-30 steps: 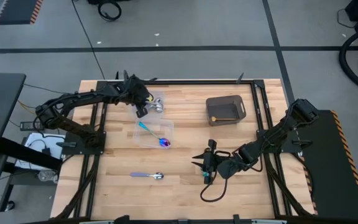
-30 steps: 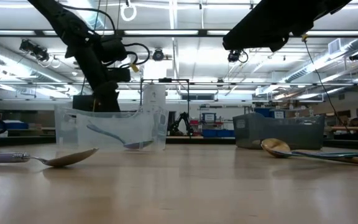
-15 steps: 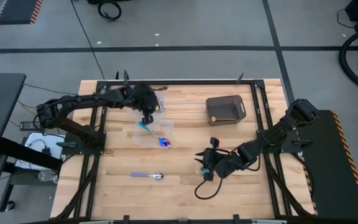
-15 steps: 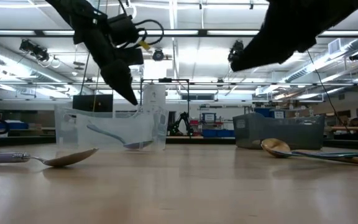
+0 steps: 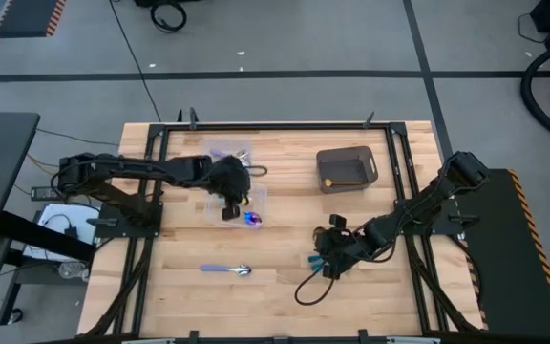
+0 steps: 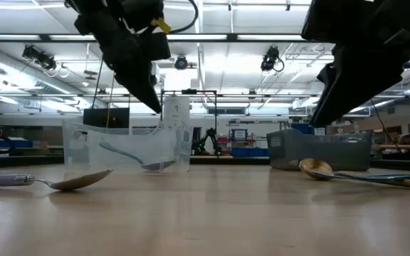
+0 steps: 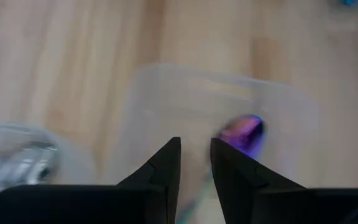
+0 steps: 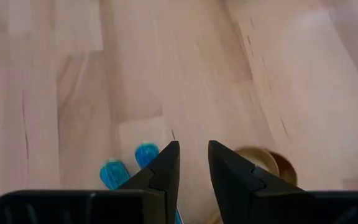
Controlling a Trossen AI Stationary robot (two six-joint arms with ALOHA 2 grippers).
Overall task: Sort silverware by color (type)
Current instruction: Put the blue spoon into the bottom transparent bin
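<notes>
My left gripper (image 5: 228, 208) (image 7: 195, 155) hangs part open above the nearer clear tub (image 5: 240, 196) and touches nothing. In that tub lies a teal-handled spoon whose purple head (image 5: 252, 219) (image 7: 245, 129) shows. My right gripper (image 5: 319, 256) (image 8: 193, 158) is part open above the bare table. Two teal handles (image 8: 114, 174) and a gold spoon (image 8: 258, 159) (image 6: 316, 168) lie flat just below it. A lavender-handled spoon (image 5: 225, 269) (image 6: 62, 182) lies flat near the table's near edge. Silver-headed pieces (image 7: 18, 160) rest in the far clear tub (image 5: 228, 153).
The dark grey bin (image 5: 346, 168) (image 6: 319, 149) stands toward the far right. A black cable (image 5: 306, 291) loops in the air from my right gripper. Black frame rails (image 5: 147, 239) run along both sides of the table. Bare wood lies between the lavender spoon and my right gripper.
My left gripper has moved from the far clear tub toward the table's near edge and now hangs over the nearer tub. My right gripper has shifted a little toward the right and near edges. No utensil has moved.
</notes>
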